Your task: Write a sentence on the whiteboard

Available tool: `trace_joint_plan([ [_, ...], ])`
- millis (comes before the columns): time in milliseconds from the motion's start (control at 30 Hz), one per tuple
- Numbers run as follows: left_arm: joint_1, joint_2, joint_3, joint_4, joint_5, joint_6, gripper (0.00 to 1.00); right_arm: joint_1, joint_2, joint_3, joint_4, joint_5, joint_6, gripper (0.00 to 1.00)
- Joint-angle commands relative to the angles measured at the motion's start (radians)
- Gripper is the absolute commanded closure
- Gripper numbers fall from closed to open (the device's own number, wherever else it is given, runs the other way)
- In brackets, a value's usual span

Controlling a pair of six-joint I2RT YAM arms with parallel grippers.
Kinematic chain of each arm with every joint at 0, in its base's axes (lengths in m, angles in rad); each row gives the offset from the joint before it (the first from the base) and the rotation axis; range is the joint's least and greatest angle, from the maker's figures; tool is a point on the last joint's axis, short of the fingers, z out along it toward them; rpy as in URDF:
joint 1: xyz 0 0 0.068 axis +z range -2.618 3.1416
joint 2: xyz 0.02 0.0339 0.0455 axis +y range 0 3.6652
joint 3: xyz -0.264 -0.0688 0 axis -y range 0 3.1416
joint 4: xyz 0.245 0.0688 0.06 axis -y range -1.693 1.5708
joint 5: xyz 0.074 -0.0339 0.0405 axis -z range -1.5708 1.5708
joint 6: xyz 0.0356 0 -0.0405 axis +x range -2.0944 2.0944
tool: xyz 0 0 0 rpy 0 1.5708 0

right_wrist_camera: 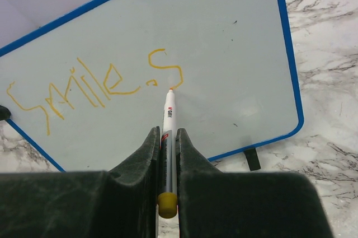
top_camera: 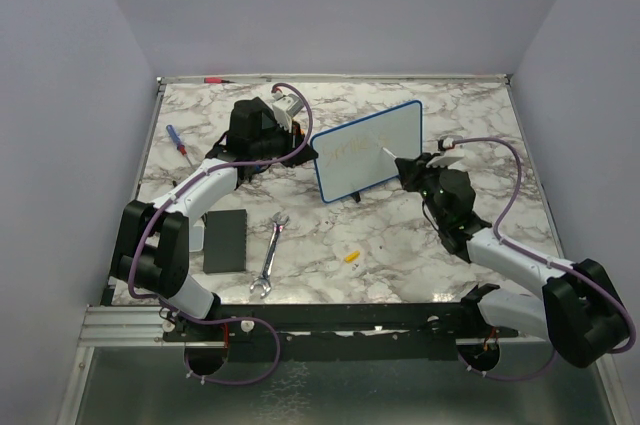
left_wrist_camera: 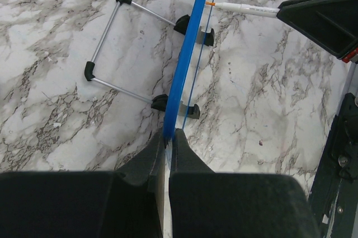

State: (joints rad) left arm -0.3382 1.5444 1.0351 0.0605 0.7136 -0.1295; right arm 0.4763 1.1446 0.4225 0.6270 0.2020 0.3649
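Observation:
The whiteboard (top_camera: 368, 150), blue-framed, stands tilted on small black feet at mid-table. My left gripper (top_camera: 300, 142) is shut on its left edge; in the left wrist view the blue frame (left_wrist_camera: 187, 59) runs edge-on from my left gripper (left_wrist_camera: 169, 135). My right gripper (right_wrist_camera: 166, 134) is shut on a white marker (right_wrist_camera: 169, 116) with an orange tip touching the board's face (right_wrist_camera: 224, 53). The sentence (right_wrist_camera: 89, 84) reads "Smile. S" in yellow-orange, the tip at the foot of the last "S". In the top view the right gripper (top_camera: 412, 167) sits just right of the board.
A silver wrench (top_camera: 270, 253), a flat black pad (top_camera: 225, 240), a small yellow cap (top_camera: 351, 256) and a blue-handled screwdriver (top_camera: 178, 143) lie on the marble table (top_camera: 400, 255). The board's wire stand (left_wrist_camera: 112, 53) reaches out behind it. Walls enclose the table.

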Motion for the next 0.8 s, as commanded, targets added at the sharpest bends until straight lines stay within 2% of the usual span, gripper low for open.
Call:
trace_joint_plan([
  [0,-0.015,-0.017,-0.007,-0.013,0.003,0.009,1.0,-0.002,-0.023,-0.021,0.004,-0.054,-0.004,0.99],
  [200,-0.015,-0.018,-0.009,-0.013,0.003,0.009,1.0,-0.002,-0.136,-0.026,-0.072,0.073,0.003,0.99],
  [333,-0.016,-0.015,-0.007,-0.013,0.002,0.009,1.0,-0.003,-0.149,-0.005,-0.09,0.128,-0.036,0.99],
  [767,-0.016,-0.02,-0.01,-0.013,0.0,0.01,1.0,-0.003,-0.072,0.038,-0.017,0.076,-0.06,0.99],
])
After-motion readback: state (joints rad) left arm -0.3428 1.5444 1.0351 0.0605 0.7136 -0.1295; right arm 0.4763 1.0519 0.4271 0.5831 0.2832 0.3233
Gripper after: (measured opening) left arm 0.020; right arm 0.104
